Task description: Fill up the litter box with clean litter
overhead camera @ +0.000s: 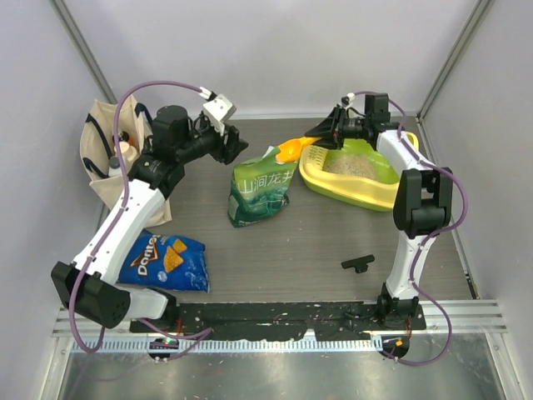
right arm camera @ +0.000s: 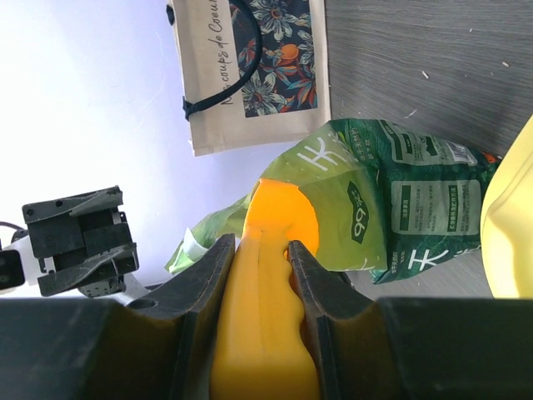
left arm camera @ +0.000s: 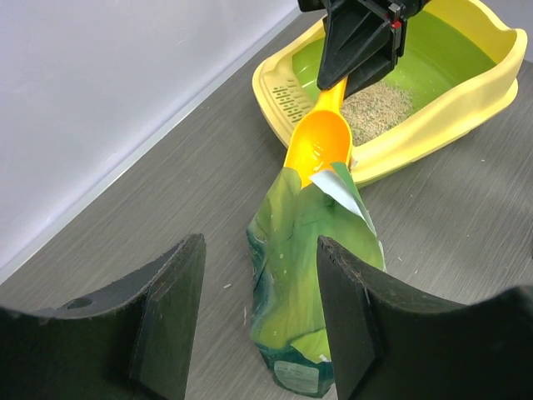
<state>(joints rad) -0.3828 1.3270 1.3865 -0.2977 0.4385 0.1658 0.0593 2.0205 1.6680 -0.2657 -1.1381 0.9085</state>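
The litter box (overhead camera: pixel 385 197), yellow rim and lime-green basin, stands at the back right; it also shows in the left wrist view (left arm camera: pixel 466 92). A patch of clean litter (overhead camera: pixel 350 163) lies in its basin, seen too in the left wrist view (left arm camera: pixel 375 108). My right gripper (overhead camera: pixel 326 133) is shut on the handle of the orange scoop (right arm camera: pixel 266 325), whose bowl (left arm camera: pixel 319 143) points at the open top of the green pouch (overhead camera: pixel 260 188). My left gripper (overhead camera: pixel 236 150) is open and empty, hovering just left of the pouch (left arm camera: pixel 312 275).
A blue Doritos bag (overhead camera: pixel 164 261) lies at the front left. A beige tote bag (overhead camera: pixel 112 158) stands at the back left. A small black part (overhead camera: pixel 358 263) lies on the table near the right arm's base. White walls close in on three sides.
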